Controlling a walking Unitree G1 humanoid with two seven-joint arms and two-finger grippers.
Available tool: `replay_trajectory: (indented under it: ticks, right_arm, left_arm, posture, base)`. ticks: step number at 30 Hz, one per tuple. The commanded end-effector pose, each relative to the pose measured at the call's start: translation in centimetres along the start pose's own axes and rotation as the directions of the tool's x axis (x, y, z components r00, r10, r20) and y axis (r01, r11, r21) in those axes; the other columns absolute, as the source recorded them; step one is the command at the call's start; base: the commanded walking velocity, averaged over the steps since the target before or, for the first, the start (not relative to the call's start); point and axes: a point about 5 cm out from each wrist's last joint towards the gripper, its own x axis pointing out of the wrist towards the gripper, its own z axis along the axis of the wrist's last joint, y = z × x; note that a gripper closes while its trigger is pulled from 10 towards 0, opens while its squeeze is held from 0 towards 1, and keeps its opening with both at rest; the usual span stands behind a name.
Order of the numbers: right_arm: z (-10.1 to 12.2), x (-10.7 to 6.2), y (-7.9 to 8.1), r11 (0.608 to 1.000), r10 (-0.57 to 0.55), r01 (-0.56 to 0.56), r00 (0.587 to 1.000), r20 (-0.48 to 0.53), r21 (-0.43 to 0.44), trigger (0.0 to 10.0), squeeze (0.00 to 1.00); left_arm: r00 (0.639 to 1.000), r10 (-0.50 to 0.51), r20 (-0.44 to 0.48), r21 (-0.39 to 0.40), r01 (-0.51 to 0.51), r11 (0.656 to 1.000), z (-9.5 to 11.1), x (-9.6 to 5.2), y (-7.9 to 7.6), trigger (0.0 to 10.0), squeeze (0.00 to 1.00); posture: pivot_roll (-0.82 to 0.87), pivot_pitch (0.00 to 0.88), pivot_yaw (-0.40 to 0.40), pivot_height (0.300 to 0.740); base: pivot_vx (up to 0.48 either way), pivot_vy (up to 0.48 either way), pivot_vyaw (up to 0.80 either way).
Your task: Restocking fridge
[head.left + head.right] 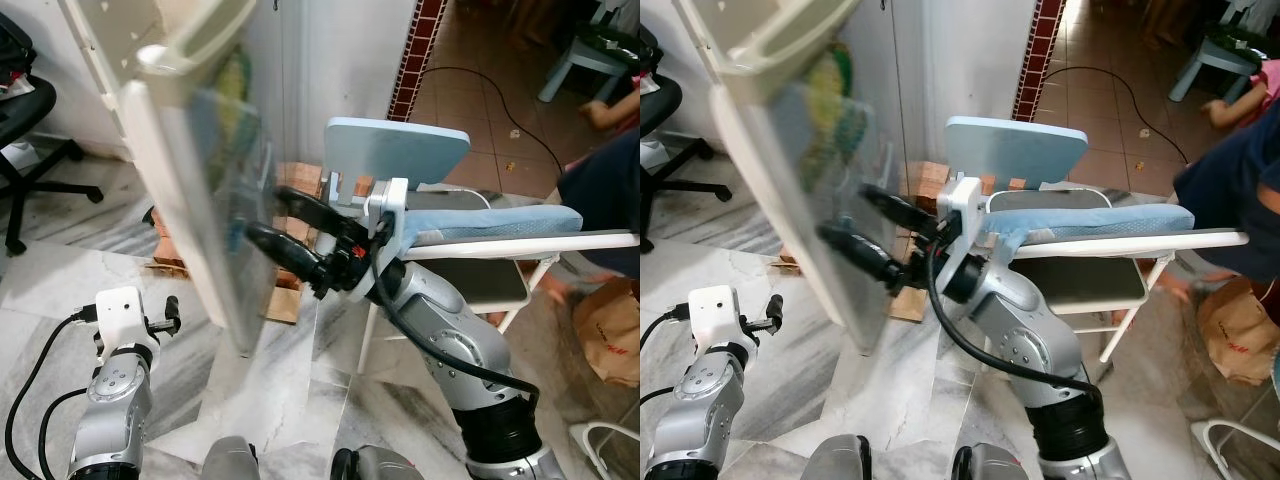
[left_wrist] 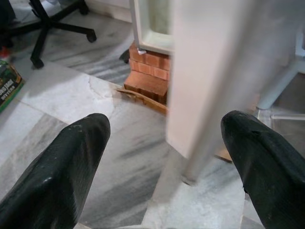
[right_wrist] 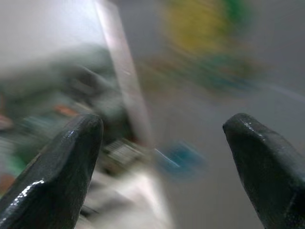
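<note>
Against the blurred fridge door (image 1: pixel 205 200), the right hand (image 1: pixel 262 215) reached, fingers apart; left hand (image 2: pixel 162 157) hung low, fingers apart.

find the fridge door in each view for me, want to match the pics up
Left eye view: fridge door, left of centre, edge-on.
Right eye view: upper left.
Left wrist view: pale slab at centre right.
Right wrist view: blurred, its pale edge between the fingers.
Shared landmark: red bricks on the floor.
</note>
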Motion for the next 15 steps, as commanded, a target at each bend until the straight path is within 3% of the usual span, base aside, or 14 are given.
replay_trajectory:
  ticks: [1, 5, 11, 14, 15]
  right_arm:
    - [-0.5, -1.2, -1.8, 0.981, -0.181, 0.18, 0.983, -0.011, -0.075, 10.0, 0.0]
    - [-1.5, -2.8, -2.8, 0.948, -0.311, 0.308, 0.95, -0.032, -0.078, 10.0, 0.0]
    - [-2.5, -4.5, -3.9, 0.842, -0.52, 0.516, 0.854, 0.013, -0.156, 10.0, 0.0]
    - [-2.5, -5.4, -4.3, 0.781, -0.601, 0.599, 0.798, 0.049, -0.179, 10.0, 0.0]
    - [-2.5, -5.4, -4.3, 0.781, -0.601, 0.599, 0.798, 0.049, -0.179, 10.0, 0.0]
  left_arm:
    - [1.0, -0.023, -0.005, 0.021, 0.023, 1.0, -0.2, 0.1, -0.3, 10.0, 0.0]
    - [1.0, -0.03, 0.01, 0.019, 0.03, 0.999, 0.0, 0.2, -0.6, 10.0, 0.0]
    - [0.995, -0.073, 0.067, 0.066, 0.068, 0.995, 0.9, 0.4, -1.3, 10.0, 0.0]
    - [0.982, -0.129, 0.135, 0.126, 0.112, 0.986, 1.9, 0.5, -2.1, 10.0, 0.0]
    - [0.982, -0.129, 0.135, 0.126, 0.112, 0.986, 1.9, 0.5, -2.1, 10.0, 0.0]
  posture:
    - [0.03, 0.064, -0.017, 0.74]
    - [0.02, 0.066, -0.018, 0.74]
    - [0.01, 0.072, -0.02, 0.74]
    - [0.01, 0.072, -0.024, 0.74]
    - [0.01, 0.072, -0.024, 0.74]
  base:
    - [0.0, 0.0, 0.0]
    - [0.0, 0.0, 0.0]
    - [0.0, 0.0, 0.0]
    - [0.0, 0.44, 0.0]
    - [0.0, 0.48, 0.0]
